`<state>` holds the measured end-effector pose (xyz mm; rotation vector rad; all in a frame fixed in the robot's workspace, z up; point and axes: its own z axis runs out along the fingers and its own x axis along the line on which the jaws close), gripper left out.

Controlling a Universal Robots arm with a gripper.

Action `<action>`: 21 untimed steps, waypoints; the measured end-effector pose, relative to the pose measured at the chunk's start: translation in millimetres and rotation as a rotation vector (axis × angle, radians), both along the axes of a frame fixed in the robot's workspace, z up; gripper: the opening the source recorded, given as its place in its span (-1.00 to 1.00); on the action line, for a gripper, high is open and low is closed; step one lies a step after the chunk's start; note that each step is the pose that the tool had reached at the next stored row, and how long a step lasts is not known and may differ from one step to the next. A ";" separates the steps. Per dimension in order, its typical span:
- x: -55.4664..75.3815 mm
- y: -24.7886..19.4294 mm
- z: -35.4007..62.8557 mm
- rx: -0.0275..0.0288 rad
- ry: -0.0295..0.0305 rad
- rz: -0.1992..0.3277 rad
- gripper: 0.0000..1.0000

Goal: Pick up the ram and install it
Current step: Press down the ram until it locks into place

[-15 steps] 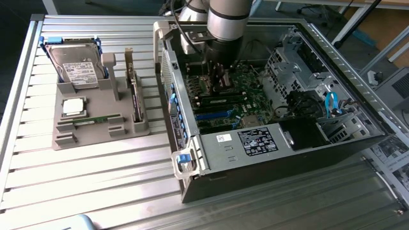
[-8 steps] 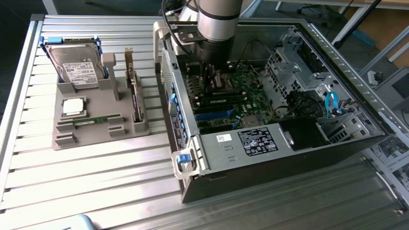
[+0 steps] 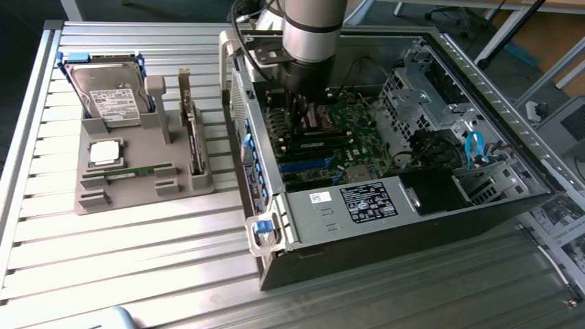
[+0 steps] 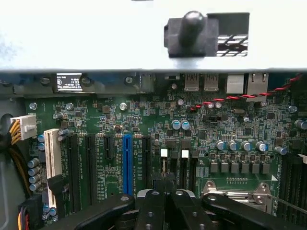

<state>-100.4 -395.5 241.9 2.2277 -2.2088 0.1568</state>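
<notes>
On the table [image 3: 137,274], at the exterior view's left, a grey holder [image 3: 92,202] stands at about 9 o'clock from the open computer case [image 3: 402,226]. It carries a hard drive [image 3: 108,96] and, at 6 o'clock from that, a silver processor chip [image 3: 104,152]. The ram [image 3: 137,171] lies flat in the holder at about 5 o'clock from the chip, well apart from the arm.

Inside the case, the end effector [image 3: 306,118] hangs low over the motherboard [image 3: 352,147]. In the wrist view the end effector [image 4: 165,191] is pinched narrow, its fingers [image 4: 151,203] together just above the white-latched memory slots [image 4: 184,165] and beside the blue slot [image 4: 126,163]. I cannot make out anything between them.

The risk, as I judge it, is contact. Closed fingers this close to the board could strike a slot latch or the small capacitors [image 4: 232,145] near the processor socket [image 4: 235,191]. If the arm drifts off the slot line, downward force would load the board itself and could flex or crack it.
</notes>
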 end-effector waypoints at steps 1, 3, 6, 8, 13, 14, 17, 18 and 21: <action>-0.1 -0.2 -0.6 0.0000 0.0000 0.000 -0.79; -0.2 -0.5 -1.9 0.0001 0.0000 0.000 -0.79; -0.4 -0.8 -3.9 0.0000 0.0000 0.000 -0.79; -0.5 -0.9 -5.1 0.0001 0.0000 0.000 -0.79; -0.8 -1.1 -8.9 -0.0003 0.0005 0.000 -0.79; -0.8 -1.1 -10.0 -0.0005 0.0009 0.000 -0.79; -0.7 -1.2 -12.3 0.0000 0.0011 0.000 -0.79; -0.8 -1.4 -12.6 0.0003 0.0013 0.000 -0.79; -0.7 -1.7 -13.3 0.0026 0.0012 0.000 -0.79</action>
